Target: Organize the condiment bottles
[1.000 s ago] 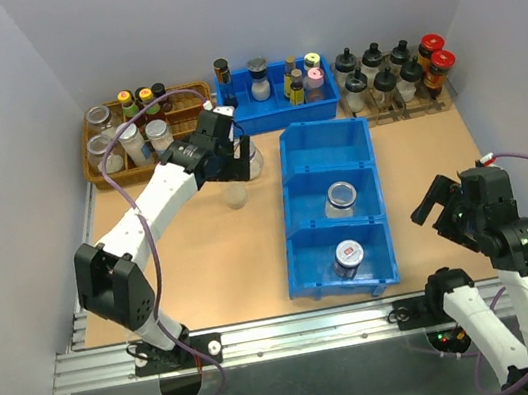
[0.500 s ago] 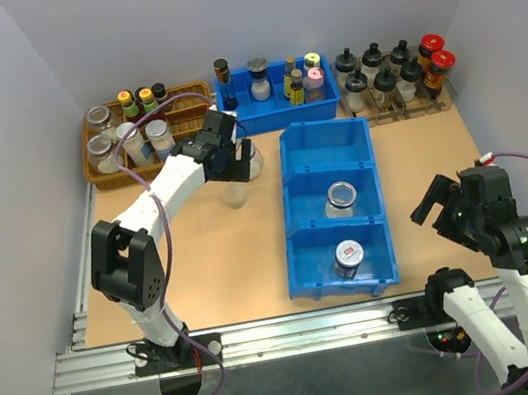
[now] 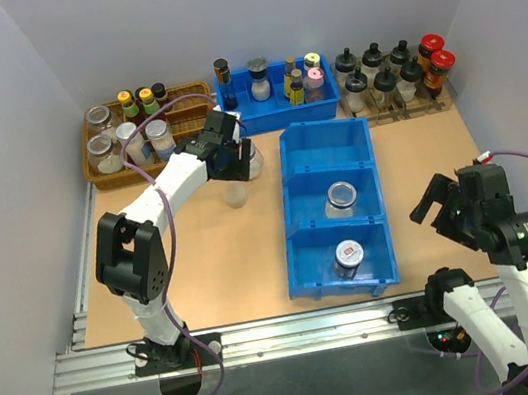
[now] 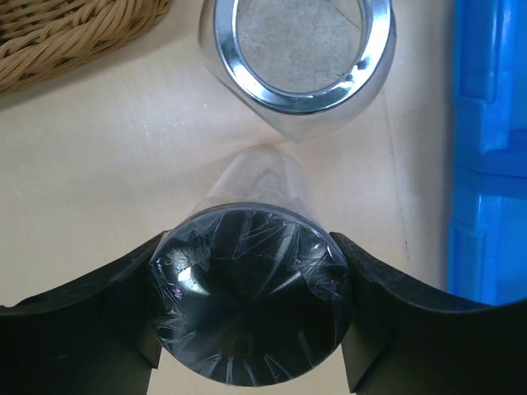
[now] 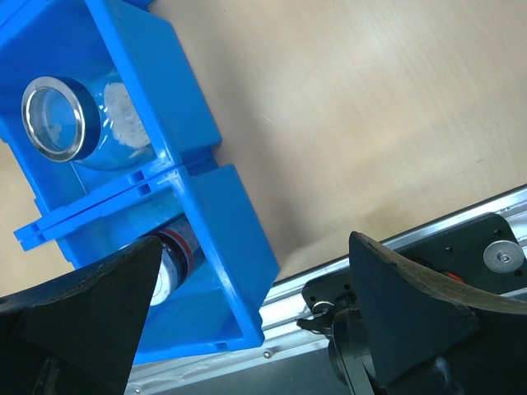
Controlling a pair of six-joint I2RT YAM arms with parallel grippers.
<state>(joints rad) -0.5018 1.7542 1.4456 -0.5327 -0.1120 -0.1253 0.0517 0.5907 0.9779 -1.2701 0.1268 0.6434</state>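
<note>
i had the left hand clamped on the dark-topped jar out on the table, its fingers pressed to either side of the top, which looked wrapped in crinkled film. gripping at the top made sense to me, since that is the widest part. whether the base had left the table i could not tell.

just beyond stood a second jar with a silver rim, so close that i could not say if the glass touched. the wicker basket sat off to its left.

the blue tray lay to the right, sorted one jar per compartment: a silver-topped jar in the middle, the red-labelled jar in the near one, the far one bare. i judged the far one the place for this jar.

the right hand hung empty, fingers spread wide, beside the tray, out of the left arm's way.
</note>
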